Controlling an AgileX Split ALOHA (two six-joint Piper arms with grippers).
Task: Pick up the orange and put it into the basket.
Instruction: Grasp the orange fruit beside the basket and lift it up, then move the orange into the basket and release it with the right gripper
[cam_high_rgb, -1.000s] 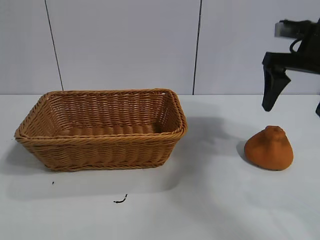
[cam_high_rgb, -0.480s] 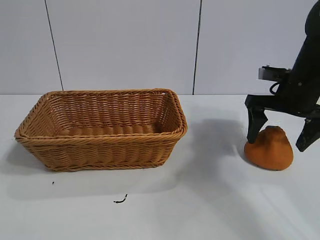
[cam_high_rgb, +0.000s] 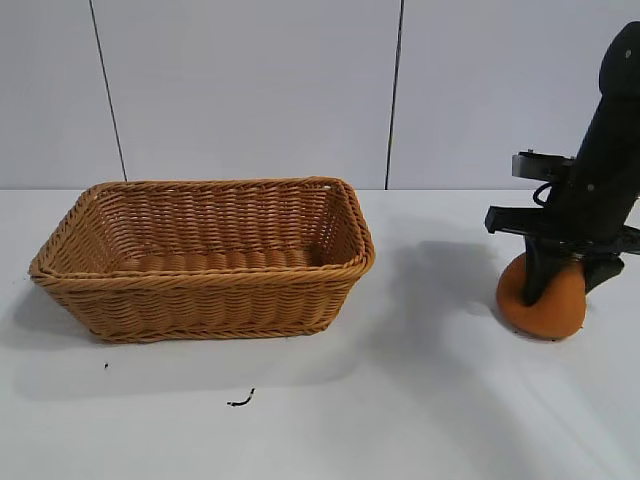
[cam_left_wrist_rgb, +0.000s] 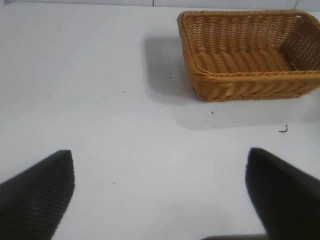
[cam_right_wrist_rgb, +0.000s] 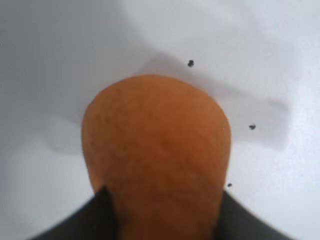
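White panelled wall backs a white surface (cam_high_rgb: 420, 400). At centre left of the exterior view stands the basket (cam_high_rgb: 205, 258); near its front lies a small dark scrap (cam_high_rgb: 240, 401). At far right the right end effector (cam_high_rgb: 560, 285) points down, fingers pressed against both sides of the orange (cam_high_rgb: 545, 308), which sits on the surface well apart from the basket, nothing between them. The left end effector (cam_left_wrist_rgb: 160, 192) hangs with fingers spread wide, holding nothing.
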